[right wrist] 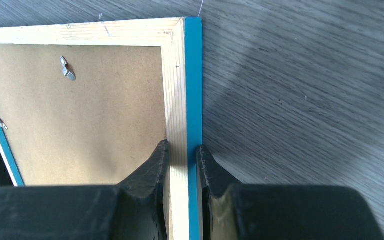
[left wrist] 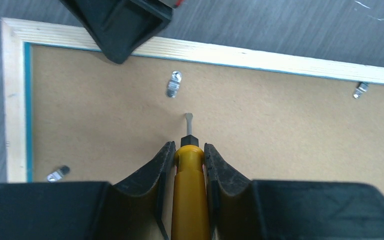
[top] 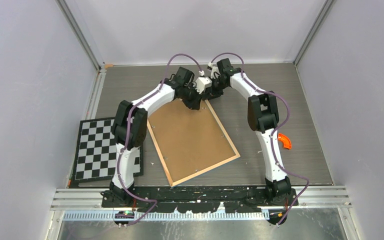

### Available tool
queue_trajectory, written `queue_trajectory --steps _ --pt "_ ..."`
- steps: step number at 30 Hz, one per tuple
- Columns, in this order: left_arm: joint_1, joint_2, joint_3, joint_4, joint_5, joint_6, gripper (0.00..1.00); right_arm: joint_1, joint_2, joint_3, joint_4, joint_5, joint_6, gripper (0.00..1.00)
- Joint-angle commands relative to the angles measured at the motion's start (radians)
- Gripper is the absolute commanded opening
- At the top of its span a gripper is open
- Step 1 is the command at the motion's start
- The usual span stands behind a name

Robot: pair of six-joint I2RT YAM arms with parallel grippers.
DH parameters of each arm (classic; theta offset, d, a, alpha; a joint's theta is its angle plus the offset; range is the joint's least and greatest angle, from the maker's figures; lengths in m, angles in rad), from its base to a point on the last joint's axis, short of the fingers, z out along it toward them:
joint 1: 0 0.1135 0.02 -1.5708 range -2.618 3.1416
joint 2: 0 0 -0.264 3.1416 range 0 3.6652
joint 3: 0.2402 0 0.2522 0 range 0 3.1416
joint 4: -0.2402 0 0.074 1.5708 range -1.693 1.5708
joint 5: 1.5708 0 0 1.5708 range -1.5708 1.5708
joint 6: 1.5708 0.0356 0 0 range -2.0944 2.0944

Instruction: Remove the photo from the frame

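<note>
Now the frame (top: 192,140) lies face down on the tabletop (top: 290,100), so the photo is hidden under its brown back. The left jaws squeeze a yellow screwdriver (left wrist: 189,185), and its tip sits near a metal tab (left wrist: 174,84). The right jaws pinch the wood rim (right wrist: 177,100). It is best to push the tab sideways slowly while the frame is held steady.

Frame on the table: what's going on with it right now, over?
Left gripper shut on yellow screwdriver, tip at backing. Right gripper clamps frame rim. Frame face down, photo unseen. Metal tabs on backing.
</note>
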Motion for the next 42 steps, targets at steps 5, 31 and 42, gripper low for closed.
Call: queue_trajectory --steps 5,31,42 --pt "-0.034 -0.124 -0.114 0.114 0.109 -0.077 0.00 0.014 0.020 -0.005 -0.075 -0.023 0.041 0.01" --pt "-0.259 -0.179 -0.339 0.303 0.147 -0.050 0.00 0.010 -0.011 -0.081 -0.049 -0.014 0.048 0.01" --pt "-0.284 -0.166 -0.333 0.268 0.145 0.001 0.00 0.011 -0.031 -0.122 -0.027 -0.013 0.056 0.01"
